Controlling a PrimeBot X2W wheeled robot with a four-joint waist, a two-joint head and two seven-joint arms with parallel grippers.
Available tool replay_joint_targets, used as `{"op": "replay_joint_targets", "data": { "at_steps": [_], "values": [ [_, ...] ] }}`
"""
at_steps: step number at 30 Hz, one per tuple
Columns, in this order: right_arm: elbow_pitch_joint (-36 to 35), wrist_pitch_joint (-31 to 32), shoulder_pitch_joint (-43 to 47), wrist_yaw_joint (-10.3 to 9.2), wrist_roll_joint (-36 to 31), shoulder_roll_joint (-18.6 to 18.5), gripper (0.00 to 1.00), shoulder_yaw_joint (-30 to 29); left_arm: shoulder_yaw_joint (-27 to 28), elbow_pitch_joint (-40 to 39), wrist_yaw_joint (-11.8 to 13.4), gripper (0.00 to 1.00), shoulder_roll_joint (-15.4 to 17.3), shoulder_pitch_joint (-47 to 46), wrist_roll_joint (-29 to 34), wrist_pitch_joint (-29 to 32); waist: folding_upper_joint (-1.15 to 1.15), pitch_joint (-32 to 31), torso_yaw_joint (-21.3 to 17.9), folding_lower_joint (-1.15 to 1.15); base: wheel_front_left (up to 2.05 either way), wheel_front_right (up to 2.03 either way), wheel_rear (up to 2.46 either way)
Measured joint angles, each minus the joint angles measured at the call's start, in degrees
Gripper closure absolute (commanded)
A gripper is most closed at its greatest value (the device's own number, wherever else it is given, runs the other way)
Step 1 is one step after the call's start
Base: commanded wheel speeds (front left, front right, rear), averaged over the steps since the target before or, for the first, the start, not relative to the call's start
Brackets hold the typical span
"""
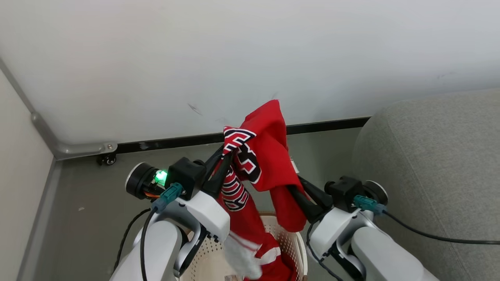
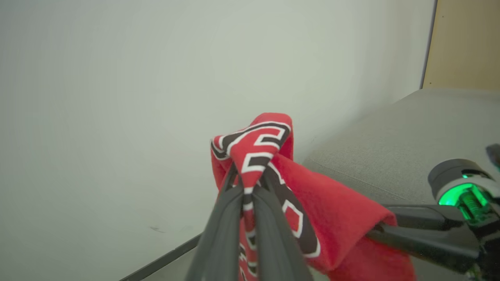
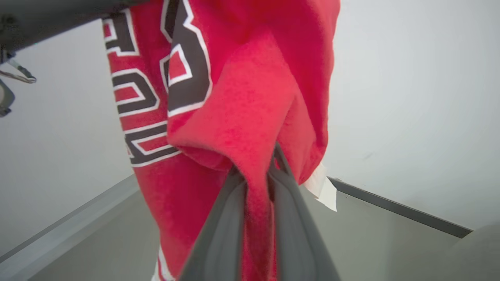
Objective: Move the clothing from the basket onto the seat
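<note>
jersey (image 1: 269, 156): red with black-and-white lettering, hanging bunched in the air above the basket, strung between both grippers; its top fold is peaking above the two grip points.
jersey, lower part: trailing down toward the basket mouth; a white tag (image 3: 323, 189) is dangling from one fold.
red-and-white cloth (image 1: 269, 255): lying inside the basket under the hanging jersey; blurred, so it is not clear whether this is a second garment or the jersey's tail.
basket (image 1: 292, 242): cream perforated wall, sitting on the floor between the two forearms, just left of the seat.
seat (image 1: 429, 164): grey upholstery, standing to the robot's right; no clothing is lying on it.
left gripper (image 1: 225, 158): jaws pressed tight together, pinching a lettered fold of the jersey; the left wrist view is showing the cloth squeezed between the finger tips (image 2: 250, 187).
right gripper (image 1: 299, 191): jaws nearly together, clamping a plain red fold; the right wrist view is showing fabric wedged between the fingers (image 3: 258, 175).
gripper spacing: the two are working near each other, right slightly lower than left.
surroundings: pale wall (image 1: 250, 58) and grey floor (image 1: 90, 203) behind.
</note>
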Motion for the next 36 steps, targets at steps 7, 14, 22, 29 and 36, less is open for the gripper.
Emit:
{"op": "replay_joint_targets", "data": {
  "at_steps": [7, 14, 22, 29, 36],
  "values": [
    [-2.37, 0.0, 0.64, 0.0, 1.24, -2.88, 1.0, -1.75, 0.44, 1.12, -1.51, 0.53, -0.14, 2.14, -3.26, -2.65, 0.0, -0.32, -1.64, 0.0, 0.0, 0.0, 0.0],
    [-5.47, -0.01, 1.68, 0.0, 3.13, -4.83, 1.0, -5.11, 0.33, 2.2, -2.52, 0.0, 0.38, 3.63, -5.04, -3.99, 0.0, -0.67, -3.15, 0.0, 0.0, 0.0, 0.0],
    [-7.53, -0.01, 2.78, 0.0, 3.61, -7.34, 1.0, -7.78, 0.07, 2.37, -3.01, 0.0, 1.37, 4.47, -6.61, -5.0, 0.0, -1.02, -4.42, 0.0, 0.0, 0.0, 0.0],
    [-8.83, -0.01, 4.48, 0.0, 3.6, -10.31, 1.0, -9.25, -3.11, 0.79, -3.48, 0.0, 1.97, 5.11, -8.22, -5.95, 0.0, -1.18, -5.53, 0.0, 0.0, 0.0, 0.0],
    [-9.27, -0.01, 6.33, 0.0, 3.6, -12.67, 1.0, -10.89, -9.6, -2.19, -3.53, 0.0, 3.78, 6.73, -11.16, -6.28, 0.0, -1.06, -6.78, 0.0, 0.0, 0.0, 0.0]
  ]
}}
